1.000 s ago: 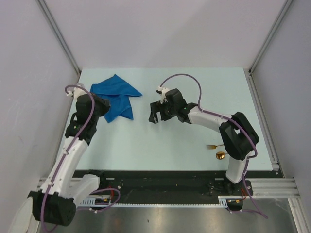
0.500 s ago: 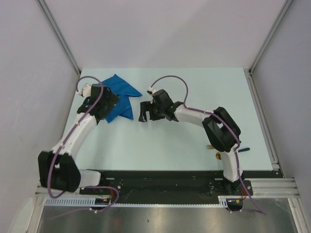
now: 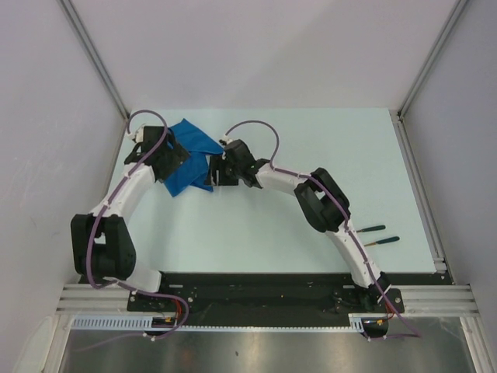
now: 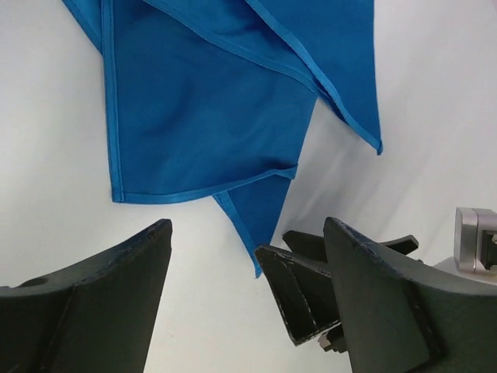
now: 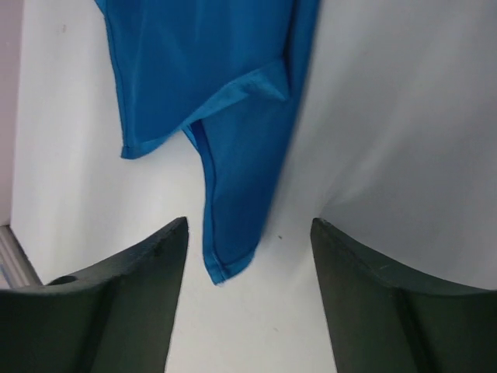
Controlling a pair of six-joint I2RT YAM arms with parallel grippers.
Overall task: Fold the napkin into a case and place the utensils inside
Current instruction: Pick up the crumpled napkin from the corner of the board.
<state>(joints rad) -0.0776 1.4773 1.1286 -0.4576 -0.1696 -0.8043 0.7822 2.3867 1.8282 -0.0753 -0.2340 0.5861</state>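
The blue napkin [image 3: 192,146] lies crumpled and partly folded at the table's back left. My left gripper [image 3: 174,163] hovers open over its left side, with the cloth edge [image 4: 194,116] just ahead of the fingertips. From the right, my right gripper [image 3: 218,172] stands open, and a pointed napkin corner [image 5: 233,225] lies between its fingers without touching either one. Its dark fingers [image 4: 307,299] also show in the left wrist view. The utensils [image 3: 377,235] lie at the right, near the front. Their dark handles show, while the right arm largely hides their heads.
The pale green table [image 3: 311,140] is bounded by grey walls at the back and both sides, with a metal rail [image 3: 419,186] along the right edge. The black base rail [image 3: 256,291] runs across the front. The right arm [image 3: 318,198] stretches diagonally across the table's middle.
Both arms moved in on the napkin. The left gripper went from shut to open. The right arm swung left, uncovering the utensil handles, and its fingers now straddle a napkin corner, slightly narrower.
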